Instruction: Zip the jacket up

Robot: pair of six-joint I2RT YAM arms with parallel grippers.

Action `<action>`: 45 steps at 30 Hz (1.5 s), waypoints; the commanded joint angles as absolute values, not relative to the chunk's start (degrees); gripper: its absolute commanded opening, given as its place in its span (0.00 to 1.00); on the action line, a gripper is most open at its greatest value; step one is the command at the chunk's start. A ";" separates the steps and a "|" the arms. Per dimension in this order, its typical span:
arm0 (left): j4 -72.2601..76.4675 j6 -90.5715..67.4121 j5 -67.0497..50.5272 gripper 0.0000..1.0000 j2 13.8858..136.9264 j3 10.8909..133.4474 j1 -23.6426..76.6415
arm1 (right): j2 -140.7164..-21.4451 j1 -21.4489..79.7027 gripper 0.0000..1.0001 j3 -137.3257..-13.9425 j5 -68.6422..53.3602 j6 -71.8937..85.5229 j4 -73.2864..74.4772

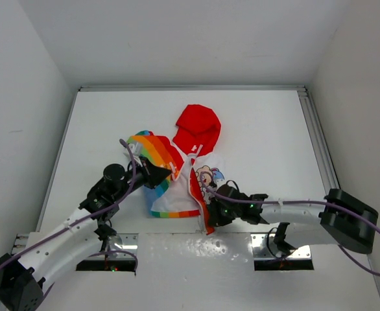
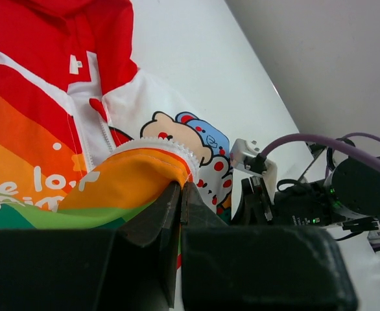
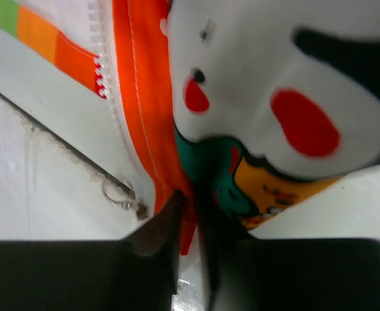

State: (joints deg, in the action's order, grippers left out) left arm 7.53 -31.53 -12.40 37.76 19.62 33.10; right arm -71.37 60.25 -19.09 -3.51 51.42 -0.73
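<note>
1. Overhead, shows the jacket (image 1: pixel 183 170) lying open in the middle of the white surface (image 1: pixel 261 129), red hood toward the far side. Places the left end effector (image 1: pixel 166 173) at the rainbow-striped side and the right end effector (image 1: pixel 209 210) at the lower front hem.
2. From the left wrist, finds both fingers (image 2: pixel 167 207) clenched on an orange fabric edge lined with white zipper teeth (image 2: pixel 170 144).
3. From the right wrist, catches that end effector pinched onto the red zipper trim (image 3: pixel 141 97) at its bottom end.
</note>
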 commanded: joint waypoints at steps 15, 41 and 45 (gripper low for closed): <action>8.53 -31.11 -12.30 0.00 37.97 22.24 33.66 | -66.26 66.97 0.41 -26.10 5.01 50.36 9.58; 9.23 -31.20 -12.92 0.00 37.00 20.74 33.75 | -75.05 71.37 0.42 -31.29 0.18 53.00 11.86; 8.97 -31.03 -13.09 0.00 37.35 21.27 33.66 | -75.67 71.72 0.43 -31.90 0.17 53.61 11.51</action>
State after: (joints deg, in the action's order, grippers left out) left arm 6.90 -31.53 -12.60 37.76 19.62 33.10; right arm -75.68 71.16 -29.61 0.78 52.80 11.40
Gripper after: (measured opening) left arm 0.007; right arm 0.423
